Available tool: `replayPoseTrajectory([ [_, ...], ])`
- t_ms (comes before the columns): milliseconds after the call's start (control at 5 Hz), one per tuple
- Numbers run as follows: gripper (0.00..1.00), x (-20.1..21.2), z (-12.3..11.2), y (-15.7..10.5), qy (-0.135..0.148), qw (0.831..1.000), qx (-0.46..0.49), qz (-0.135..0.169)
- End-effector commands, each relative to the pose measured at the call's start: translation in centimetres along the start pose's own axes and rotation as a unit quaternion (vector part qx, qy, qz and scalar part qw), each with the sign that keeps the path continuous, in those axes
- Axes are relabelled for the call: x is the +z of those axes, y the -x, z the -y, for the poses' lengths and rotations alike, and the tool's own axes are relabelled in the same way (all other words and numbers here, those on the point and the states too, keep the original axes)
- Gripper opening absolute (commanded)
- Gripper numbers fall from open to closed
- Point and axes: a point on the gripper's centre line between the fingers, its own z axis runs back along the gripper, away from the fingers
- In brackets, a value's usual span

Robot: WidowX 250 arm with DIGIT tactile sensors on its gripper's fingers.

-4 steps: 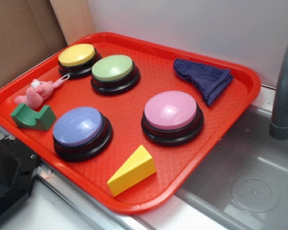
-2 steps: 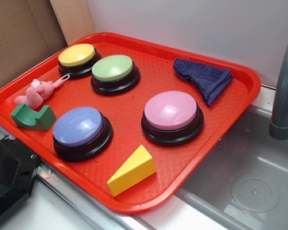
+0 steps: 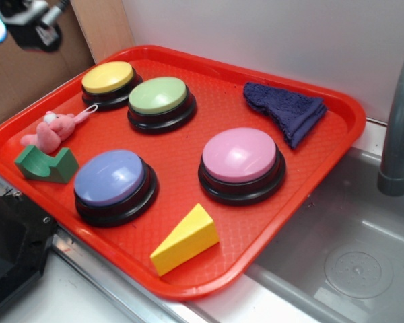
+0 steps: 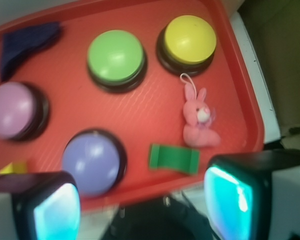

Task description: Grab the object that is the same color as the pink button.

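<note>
Gripper (image 4: 142,200): high above the tray's near-left side in the wrist view, fingers (image 4: 47,205) well apart, nothing between them; in the exterior view only a blurred piece of the arm (image 3: 27,20) at the top-left corner, clear of the tray.
Pink plush toy (image 3: 49,130): lying on the tray floor near the left rim, loop string pointing toward the yellow button; same toy in the wrist view (image 4: 199,117), just inside the right rim there.
Green block (image 3: 46,165): just near-side of the toy, close beside it, at the tray's left corner.
Pink button (image 3: 241,161): right of centre on the tray, well apart from the toy.
Lavender-blue button (image 3: 114,183): near-left, just right of the green block.
Yellow button (image 3: 108,82): far-left, close to the toy's string.
Green button (image 3: 159,101): beside the yellow one, far-centre.
Yellow wedge (image 3: 186,238): near edge, apart from the buttons.
Blue cloth (image 3: 286,109): far-right corner.
Tray (image 3: 337,145): red, raised rim all round; open floor between the toy and the green and lavender-blue buttons.
Surroundings: sink basin (image 3: 350,262) and grey faucet (image 3: 398,134) to the right, cardboard (image 3: 27,74) behind the left rim.
</note>
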Motion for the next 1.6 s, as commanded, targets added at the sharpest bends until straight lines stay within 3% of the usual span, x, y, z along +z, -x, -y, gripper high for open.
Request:
replayPoseTrajectory([
  [0,1.0,-7.6,-3.7,-2.1,-0.094,0.994,0.047,0.008],
  [400,1.0,-12.2,-7.0,-1.7,-0.169,0.984,0.059,0.008],
  [800,1.0,-13.5,-8.4,-1.6,-0.145,0.987,0.062,-0.005],
  [1000,0.0,-13.4,-8.1,-1.5,-0.127,0.99,0.06,0.005],
  [1200,0.0,-13.5,-8.2,-1.7,-0.128,0.99,0.063,-0.002],
  [1400,0.0,-12.6,-7.8,-2.6,-0.113,0.992,0.061,0.0],
])
